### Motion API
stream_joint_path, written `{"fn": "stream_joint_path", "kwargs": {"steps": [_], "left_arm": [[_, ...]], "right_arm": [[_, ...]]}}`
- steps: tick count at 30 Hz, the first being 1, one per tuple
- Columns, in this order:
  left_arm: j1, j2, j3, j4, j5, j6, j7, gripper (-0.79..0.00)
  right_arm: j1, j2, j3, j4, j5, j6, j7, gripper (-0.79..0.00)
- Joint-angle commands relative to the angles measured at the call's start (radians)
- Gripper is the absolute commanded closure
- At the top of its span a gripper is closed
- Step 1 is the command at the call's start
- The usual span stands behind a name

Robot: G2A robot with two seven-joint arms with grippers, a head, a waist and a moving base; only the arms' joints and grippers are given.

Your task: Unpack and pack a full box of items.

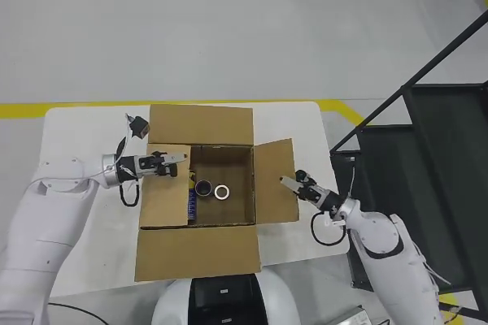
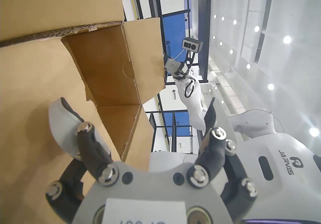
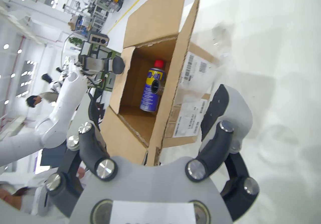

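Both grippers hang spread wide and empty. The left gripper (image 1: 176,162) is over the box's left flap (image 1: 159,195), and the right gripper (image 1: 289,180) is at the right flap (image 1: 275,199), whose edge stands between its fingers (not pinched). Inside the box (image 1: 221,154), the spray can (image 1: 193,205) lies along the left wall, long axis front-to-back, with a round-rimmed item (image 1: 222,192) just beside it. The right arm is moving, so I judge the next move folds the right flap inward.
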Motion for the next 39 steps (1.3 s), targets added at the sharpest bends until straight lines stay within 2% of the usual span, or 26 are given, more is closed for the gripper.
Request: {"fn": "stream_joint_path", "kwargs": {"steps": [1, 7, 15, 22, 28, 32, 35, 39], "left_arm": [[-0.002, 0.000, 0.002, 0.001, 0.004, 0.000, 0.005, -0.785], [0.001, 0.004, -0.014, -0.001, -0.001, 0.004, 0.021, -0.785], [0.017, 0.010, -0.033, -0.017, -0.019, 0.003, 0.031, -0.785], [0.033, 0.016, -0.051, -0.020, -0.027, 0.000, 0.036, -0.785], [0.037, 0.018, -0.052, -0.024, -0.019, 0.007, 0.047, -0.785], [0.038, 0.019, -0.046, -0.039, 0.003, 0.006, 0.064, -0.785], [0.042, 0.020, -0.049, -0.049, -0.007, 0.000, 0.065, -0.785], [0.050, 0.023, -0.062, -0.063, -0.021, -0.011, 0.066, -0.785]], "right_arm": [[0.052, 0.000, -0.038, 0.041, 0.036, -0.045, 0.063, -0.785], [0.203, -0.009, -0.188, 0.106, 0.061, -0.082, 0.146, -0.785], [0.416, -0.036, -0.379, 0.237, 0.065, -0.029, 0.197, -0.785], [0.503, -0.052, -0.466, 0.314, 0.083, 0.021, 0.210, -0.785], [0.468, -0.041, -0.450, 0.250, 0.151, -0.023, 0.250, -0.785], [0.425, -0.019, -0.399, 0.194, 0.207, 0.045, 0.374, -0.785], [0.350, 0.003, -0.327, 0.108, 0.210, 0.094, 0.411, -0.785], [0.195, 0.031, -0.211, -0.015, 0.190, 0.129, 0.403, -0.785]]}}
